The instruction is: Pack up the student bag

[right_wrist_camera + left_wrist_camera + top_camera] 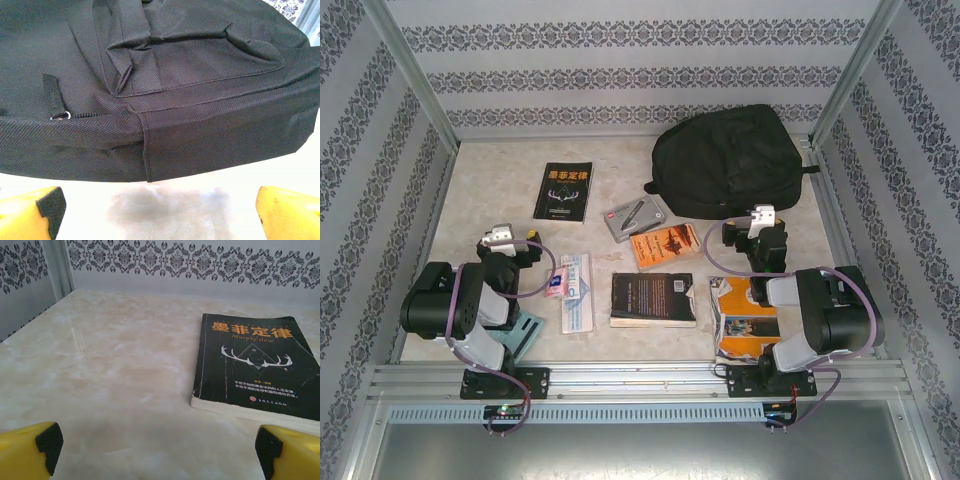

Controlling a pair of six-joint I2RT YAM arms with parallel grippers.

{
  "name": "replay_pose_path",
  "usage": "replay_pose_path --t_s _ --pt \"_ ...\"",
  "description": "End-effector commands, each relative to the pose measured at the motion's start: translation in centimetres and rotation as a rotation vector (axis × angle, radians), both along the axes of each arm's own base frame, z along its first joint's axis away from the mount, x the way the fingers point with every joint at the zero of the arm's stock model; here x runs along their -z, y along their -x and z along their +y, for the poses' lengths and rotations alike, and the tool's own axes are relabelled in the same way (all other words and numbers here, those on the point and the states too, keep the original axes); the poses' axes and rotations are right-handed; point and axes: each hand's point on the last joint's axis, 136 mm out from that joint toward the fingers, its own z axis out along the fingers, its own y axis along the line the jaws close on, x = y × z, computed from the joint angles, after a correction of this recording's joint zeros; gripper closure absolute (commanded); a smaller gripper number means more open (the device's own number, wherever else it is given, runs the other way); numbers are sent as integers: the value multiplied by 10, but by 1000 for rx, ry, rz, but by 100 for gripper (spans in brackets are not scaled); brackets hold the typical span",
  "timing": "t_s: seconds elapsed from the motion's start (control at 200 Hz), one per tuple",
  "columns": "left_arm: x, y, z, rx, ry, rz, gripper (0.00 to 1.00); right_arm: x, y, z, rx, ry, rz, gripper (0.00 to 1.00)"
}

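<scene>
Starting nearest the arms, a book [745, 322] lies partly under the right arm [825, 315], well to the near side of the bag [730, 160]. A dark book [653, 298] and a clear packet [576, 290] lie as far from the bag, farther left. Closer to the bag sit an orange book [665, 245] and a grey case [635, 217], the case just off the bag's near-left corner.

The left gripper [160, 452] hangs wide and empty, well left of the bag, facing a black book [257, 365] that lies flat. The right gripper [160, 207], also wide and empty, hovers just short of the bag's near side without touching it. The bag lies at the far right of the table [490, 180]. Its zip [62, 116] looks shut, so nothing seems packed yet.

The likely trouble is the bag's softness. A pinch that catches fabric rather than the zip pull would bunch or drag it instead of opening it. The flat books offer little edge, so a shallow grab may just push them along. A sweep of the right arm could also knock the book beneath it.
</scene>
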Motion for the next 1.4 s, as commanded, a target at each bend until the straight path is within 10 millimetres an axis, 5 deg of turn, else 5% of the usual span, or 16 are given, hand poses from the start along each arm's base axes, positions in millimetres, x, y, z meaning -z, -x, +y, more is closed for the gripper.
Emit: replay_pose_path --t_s 0.0,0.794,0.954,1.019,1.124,1.239,1.394 --pt "-12 -4 -5 18 -6 -49 0 -8 -6 1 4 11 -30 2" --pt "-13 -4 -5 19 -12 -50 0 -1 -5 0 -14 -17 2 2" --pt "-39 2 -20 72 -75 -93 0 -18 -1 12 -71 1 -49 2" --pt "-59 6 -37 96 -157 -94 0 -34 7 15 -43 51 -85 2" --pt "-124 4 -78 227 -212 -201 0 -56 19 57 -169 184 -88 2" --pt "-186 10 -102 280 -178 -297 0 -114 39 90 -243 91 -258 2" --pt "-204 18 -152 449 -93 -93 0 -186 78 132 -359 50 -340 2"
